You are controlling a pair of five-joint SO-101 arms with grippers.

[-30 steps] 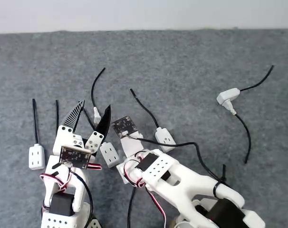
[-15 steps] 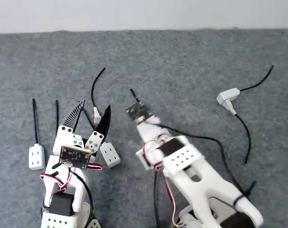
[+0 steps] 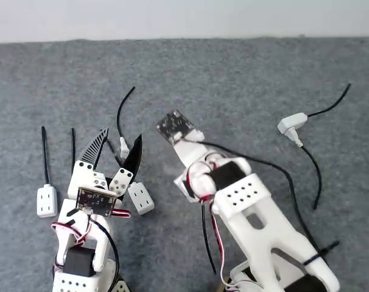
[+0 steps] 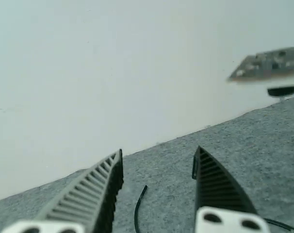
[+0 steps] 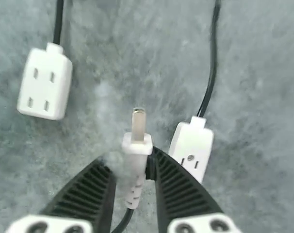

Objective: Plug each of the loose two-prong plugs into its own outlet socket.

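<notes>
My right gripper is shut on a white two-prong plug, whose prongs point away over the carpet. Beyond it lie two white outlet sockets, one off to one side and one close beside a finger. In the high view the right arm stands mid-table and hides its gripper. My left gripper is open at the lower left, with a small white plug lying between its fingers. A socket lies beside the left arm and another at the far left.
A white plug with its black cord lies at the far right. Loose black cords trail over the grey carpet. The right arm's camera board shows in the left wrist view. A pale wall bounds the table's far side.
The right arm has swung up and to the right, away from the sockets near the left arm, and now covers the middle socket. The left arm has not moved.
</notes>
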